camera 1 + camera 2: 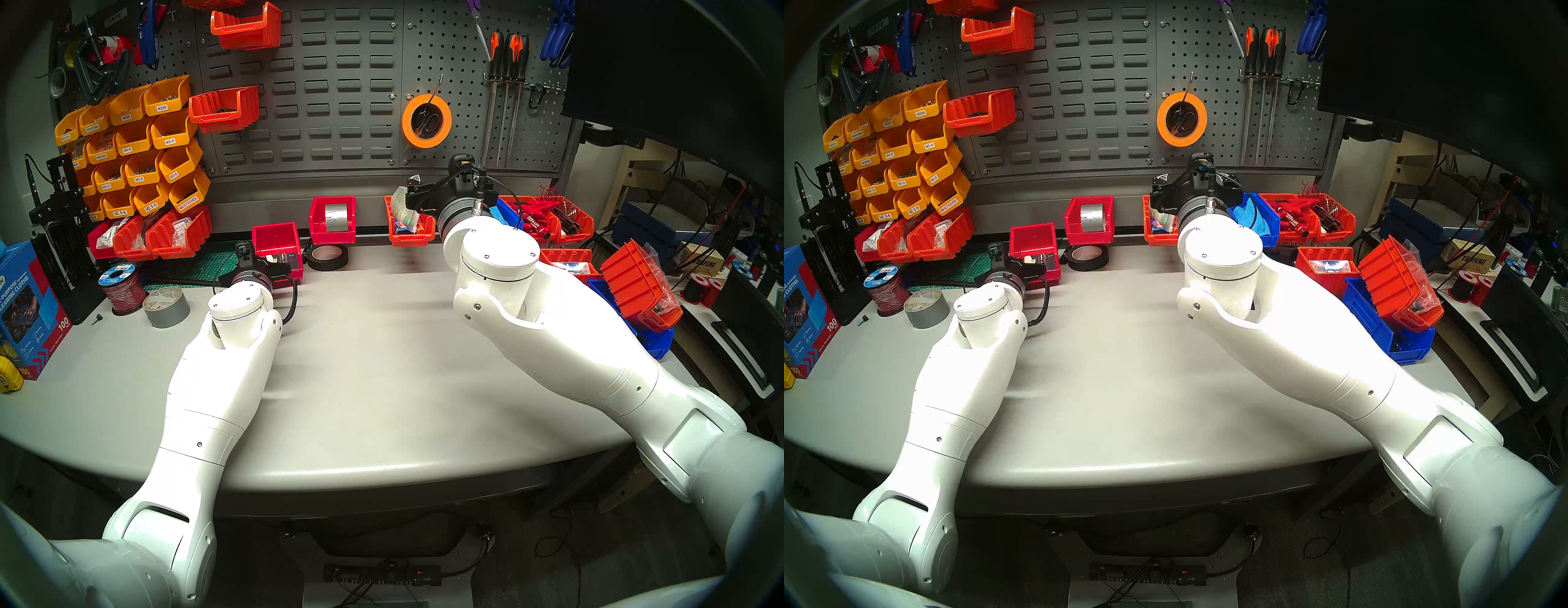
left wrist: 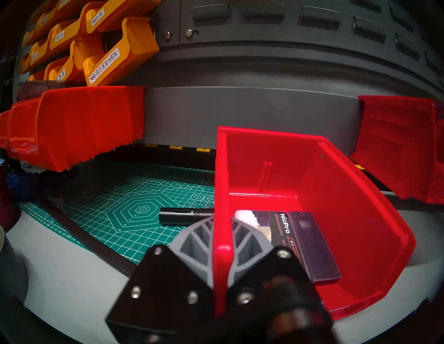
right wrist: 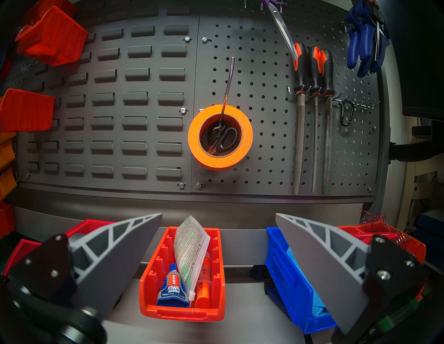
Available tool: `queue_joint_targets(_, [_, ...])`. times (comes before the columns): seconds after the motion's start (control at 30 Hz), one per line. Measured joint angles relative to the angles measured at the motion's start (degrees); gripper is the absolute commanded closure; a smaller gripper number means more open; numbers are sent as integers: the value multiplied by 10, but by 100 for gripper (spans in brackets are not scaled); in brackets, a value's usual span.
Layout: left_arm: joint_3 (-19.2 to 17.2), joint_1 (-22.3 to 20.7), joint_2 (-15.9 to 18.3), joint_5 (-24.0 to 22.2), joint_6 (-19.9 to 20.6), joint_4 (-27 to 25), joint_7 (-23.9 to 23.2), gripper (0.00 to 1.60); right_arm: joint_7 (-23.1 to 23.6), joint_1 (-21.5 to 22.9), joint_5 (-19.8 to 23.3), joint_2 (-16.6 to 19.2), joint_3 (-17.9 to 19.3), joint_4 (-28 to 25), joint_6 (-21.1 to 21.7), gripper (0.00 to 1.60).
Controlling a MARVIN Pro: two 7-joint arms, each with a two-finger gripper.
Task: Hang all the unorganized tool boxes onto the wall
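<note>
Left wrist view: the left gripper (image 2: 222, 249), held nearly level, is clamped on the red bin's (image 2: 336, 216) side wall over the bench (image 2: 72, 276); "NicPro" is read on a card (image 2: 286, 230) inside. The right gripper (image 3: 218, 240) is held level with jaws apart above the orange bin (image 3: 153, 283), where "LOCTITE SUPER GLUE" is read.

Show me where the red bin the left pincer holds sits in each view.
Head left: red bin, centre-left, beside black tape roll.
Head right, again left of the tape roll.
Left wrist, lower right.
Right wrist: not visible.
</note>
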Motion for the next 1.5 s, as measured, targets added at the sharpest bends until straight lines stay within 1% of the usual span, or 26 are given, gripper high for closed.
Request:
queue_joint_targets(0.1, [-2, 0, 0, -3, 0, -3, -2, 160, 0, 0, 0, 0, 0, 0, 0, 0])
queue_joint_targets(0.13, [-6, -1, 1, -9, 0, -8, -14, 160, 0, 0, 0, 0, 0, 0, 0, 0])
queue_joint_targets(0.2, [-6, -1, 1, -9, 0, -8, -14, 160, 0, 0, 0, 0, 0, 0, 0, 0])
queue_joint_targets(0.23, [-10, -5, 9, -13, 1, -11, -30, 160, 0, 0, 0, 0, 0, 0, 0, 0])
queue_joint_targets(0.37, [-19, -13, 22, -19, 2, -13, -47, 160, 0, 0, 0, 0, 0, 0, 0, 0])
queue_joint_targets(0.5, [-36, -30, 49, -25, 7, -12, -77, 160, 0, 0, 0, 0, 0, 0, 0, 0])
queue_joint_targets(0.57, [-40, -35, 57, -27, 10, -12, -86, 160, 0, 0, 0, 0, 0, 0, 0, 0])
queue_joint_targets(0.73, [-52, -57, 87, -36, 29, -3, -126, 160, 0, 0, 0, 0, 0, 0, 0, 0])
queue_joint_targets(0.87, [-55, -68, 101, -43, 44, 6, -153, 160, 0, 0, 0, 0, 0, 0, 0, 0])
queue_joint_targets(1.0, [-57, -87, 124, -55, 74, 28, -195, 160, 0, 0, 0, 0, 0, 0, 0, 0])
queue_joint_targets(1.13, [-57, -100, 137, -60, 93, 46, -219, 160, 0, 0, 0, 0, 0, 0, 0, 0])
queue_joint_targets(1.5, [-56, -136, 161, -66, 124, 89, -257, 160, 0, 0, 0, 0, 0, 0, 0, 0])
